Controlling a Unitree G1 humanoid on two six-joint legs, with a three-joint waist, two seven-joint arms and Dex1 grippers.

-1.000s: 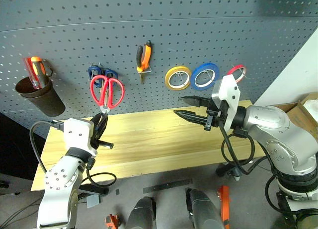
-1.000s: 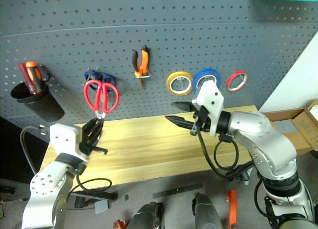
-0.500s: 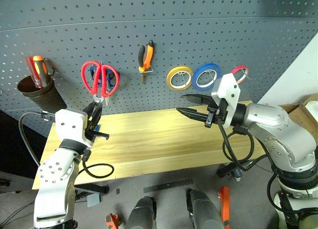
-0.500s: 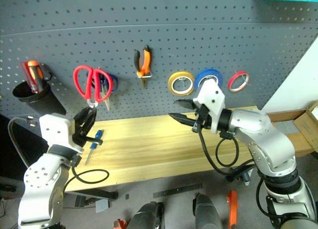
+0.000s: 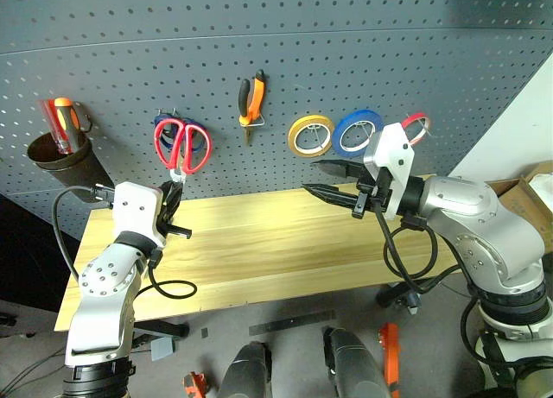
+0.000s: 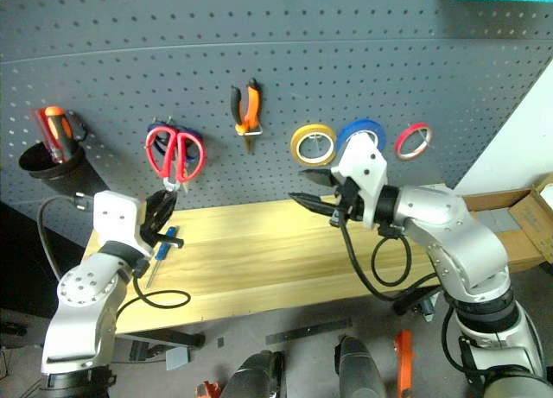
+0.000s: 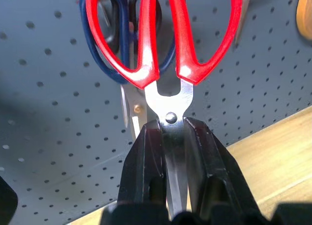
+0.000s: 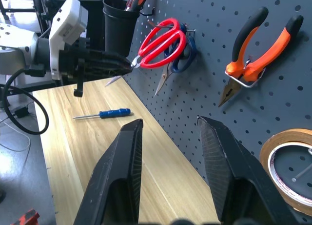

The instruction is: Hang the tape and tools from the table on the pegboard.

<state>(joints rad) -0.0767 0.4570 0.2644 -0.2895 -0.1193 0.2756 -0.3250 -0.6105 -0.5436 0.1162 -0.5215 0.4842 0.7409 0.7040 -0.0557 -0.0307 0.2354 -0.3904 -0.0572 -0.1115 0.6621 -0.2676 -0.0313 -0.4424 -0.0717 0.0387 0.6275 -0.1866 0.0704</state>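
The left gripper (image 7: 174, 152) is clamped on the blades of the red-handled scissors (image 5: 181, 145), just below the pivot screw, and holds them upright against the pegboard (image 5: 346, 61). Their red loops overlap the blue-handled scissors (image 7: 114, 44) that hang there; whether a red loop sits on the hook cannot be told. The right gripper (image 5: 317, 179) hangs above the table (image 5: 285, 243), pointing toward the robot's left, its two fingers a moderate gap apart and holding nothing.

The left wrist view shows the grip closely: both black fingers (image 7: 144, 156) press the steel blades, with the blue handles directly behind the red ones. The right wrist view looks along the board and shows the blue-handled screwdriver (image 8: 102, 113) lying flat on the table near the left gripper; it also shows in the right eye view (image 6: 159, 255).

The pliers with orange-and-black handles (image 5: 251, 100) hang on a hook to the right of the scissors. Further right hang the yellow tape roll (image 5: 309, 135) and the blue tape roll (image 5: 358, 131), with the thin red tape ring (image 6: 412, 141) beyond them, partly behind the right arm in the left eye view.

At the board's left end a dark cup (image 5: 65, 165) is mounted; it holds a tool with an orange and red handle (image 5: 59, 122), standing tilted.
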